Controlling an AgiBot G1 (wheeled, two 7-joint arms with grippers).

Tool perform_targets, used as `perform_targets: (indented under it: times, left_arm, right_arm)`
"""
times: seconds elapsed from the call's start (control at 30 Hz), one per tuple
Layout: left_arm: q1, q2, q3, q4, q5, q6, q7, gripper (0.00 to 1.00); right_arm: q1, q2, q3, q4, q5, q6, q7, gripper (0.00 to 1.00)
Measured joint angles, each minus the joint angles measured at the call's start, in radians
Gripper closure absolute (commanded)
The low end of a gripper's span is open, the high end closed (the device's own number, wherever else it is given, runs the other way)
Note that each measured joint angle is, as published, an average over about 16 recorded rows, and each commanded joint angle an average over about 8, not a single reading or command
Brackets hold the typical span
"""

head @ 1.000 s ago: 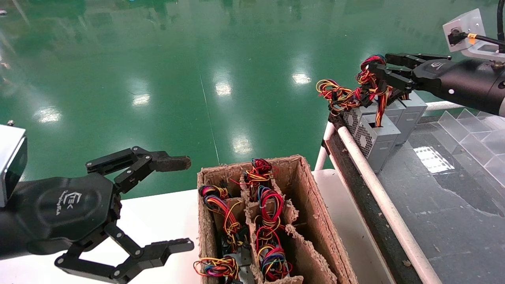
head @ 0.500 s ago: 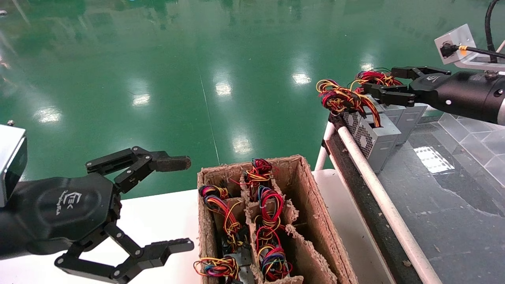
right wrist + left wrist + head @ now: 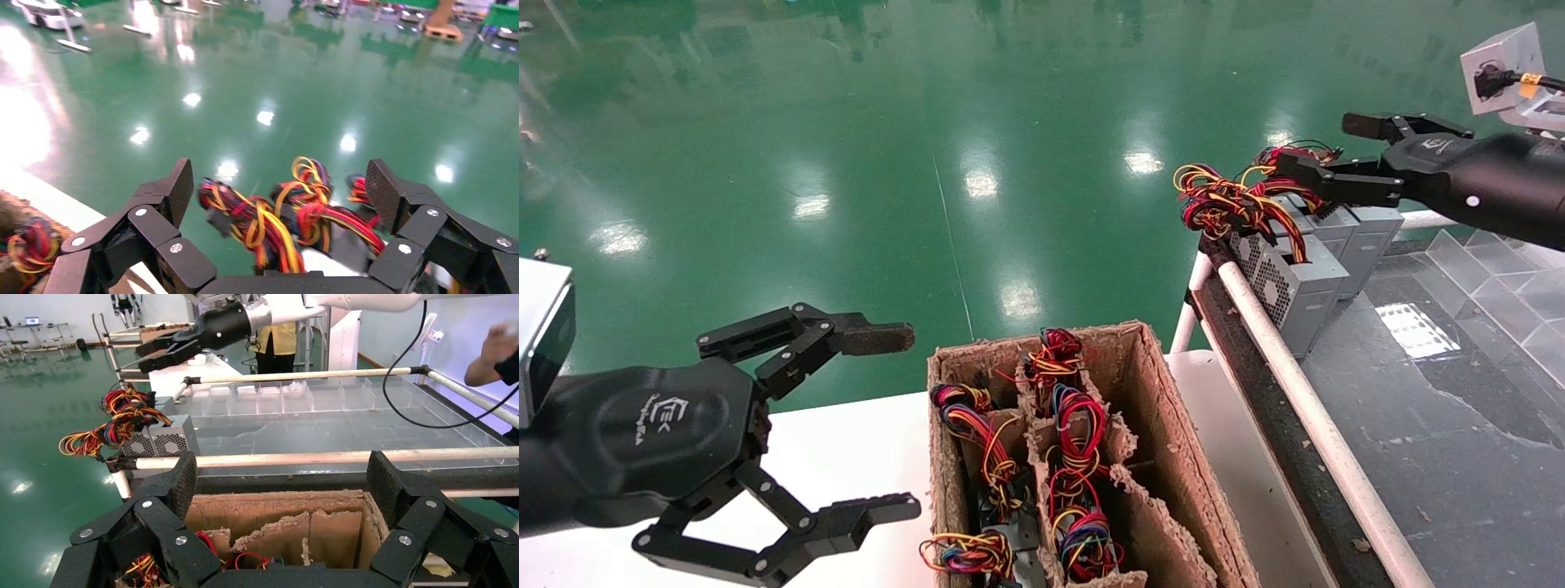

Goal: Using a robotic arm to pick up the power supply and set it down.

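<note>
Moved: right gripper (image 3: 1324,151) has let go of the wires and lifted off, fingers now spread wide.
Power supply (image 3: 1295,282): on the conveyor edge, just below those fingers.
Left gripper (image 3: 891,420): parked open beside the cardboard box (image 3: 1173,457).

A partitioned brown cardboard box (image 3: 1164,457) holding wire bundles sits on the white counter (image 3: 862,441); right and farther back, grey metal power supplies (image 3: 1303,286) stand behind a white rail (image 3: 1303,408)

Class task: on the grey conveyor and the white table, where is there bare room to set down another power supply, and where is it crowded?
Free: the grey conveyor surface, between the white rail and the clear dividers; the white tabletop between the left gripper and the cardboard box. Crowded: the box's left and middle compartments and the conveyor's far end, where power supplies cluster under the open right gripper.
</note>
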Motion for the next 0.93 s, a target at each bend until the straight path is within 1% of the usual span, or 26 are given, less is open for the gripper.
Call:
perform_targets:
  times: [0.7,0.93]
  left_arm:
    - [0.000,0.000,0.000,0.000,0.000,0.000,0.000,0.00]
    - [0.000,0.000,0.000,0.000,0.000,0.000,0.000,0.00]
  right_arm:
    - [-0.274,0.110,0.096,0.449,0.142,-0.100,0.119,0.00]
    - [-0.319,0.129,0.112,0.524,0.166,-0.117,0.139,0.00]
